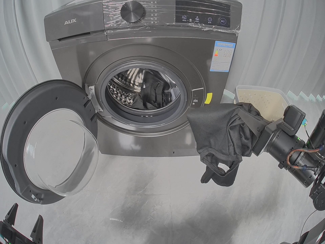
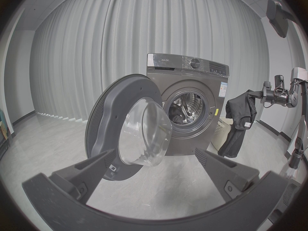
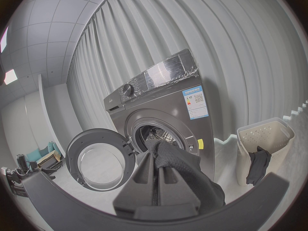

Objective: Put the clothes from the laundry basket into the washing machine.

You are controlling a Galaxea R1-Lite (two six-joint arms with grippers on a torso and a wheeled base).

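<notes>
Cloth (image 1: 220,136), black, hangs from R gripper (image 1: 252,119), shut tight on a bunched top bit. It's up in the air, right of the washing machine (image 1: 142,51) & just beside the laundry basket (image 1: 267,100). Looks soft, light, floppy; loose end dangles low & may catch on the drum (image 1: 122,92) rim. Best hold: thick bunched part, not a thin edge. L gripper (image 1: 23,221), near left & low, is wide open w/ nothing in it. Door (image 1: 20,126) is swung open left.

A black garment (image 1: 220,136) hangs beside open washing machine (image 1: 142,41), near cream basket (image 1: 267,102).
</notes>
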